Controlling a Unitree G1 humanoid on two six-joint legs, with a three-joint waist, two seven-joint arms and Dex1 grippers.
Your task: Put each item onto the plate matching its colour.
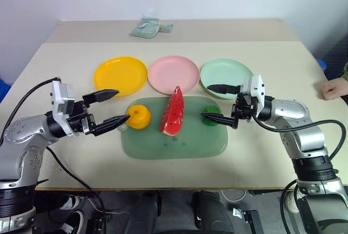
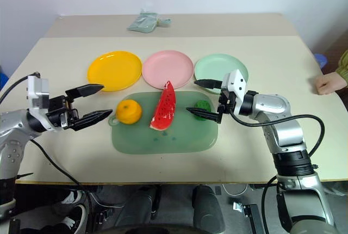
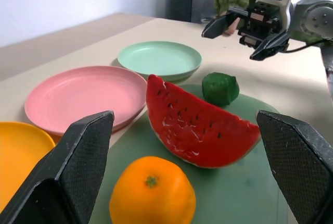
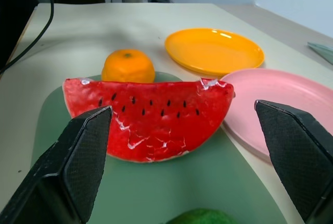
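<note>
**All three toy foods on the mat, both grippers wide open and empty**

So the table (image 1: 65, 54) runs across the middle of the head view, and the three plates sit in a row just above centre: yellow plate (image 1: 120, 75) at left, pink plate (image 1: 173, 74) in the middle, mint plate (image 1: 225, 77) at right. None of them has anything on it.

Just below them is the green mat (image 1: 174, 141), and all three items are on it. The orange fruit (image 1: 138, 116) sits at its left edge, the watermelon wedge (image 1: 173, 112) stands on edge near the centre with its tip just reaching the pink plate's rim, and the dark-green vegetable (image 1: 211, 110) is at the mat's upper right. That one is partly covered by a black finger in the head views, so its shape is hard to read there; the left wrist view shows it better as a bumpy lump.

The left gripper (image 1: 109, 109) hangs at centre left, fingers spread wide, holding nothing, its lower tip just beside the orange fruit. The right gripper (image 1: 219, 103) is at centre right, also spread wide and empty, one finger over the mint plate, the other in front of the vegetable; can't tell if it touches.

A person's hand (image 1: 333, 88) rests on the table at the right edge, cut off by the frame. At upper centre lies a crumpled greenish packet (image 1: 145, 28), too small to make out.
</note>
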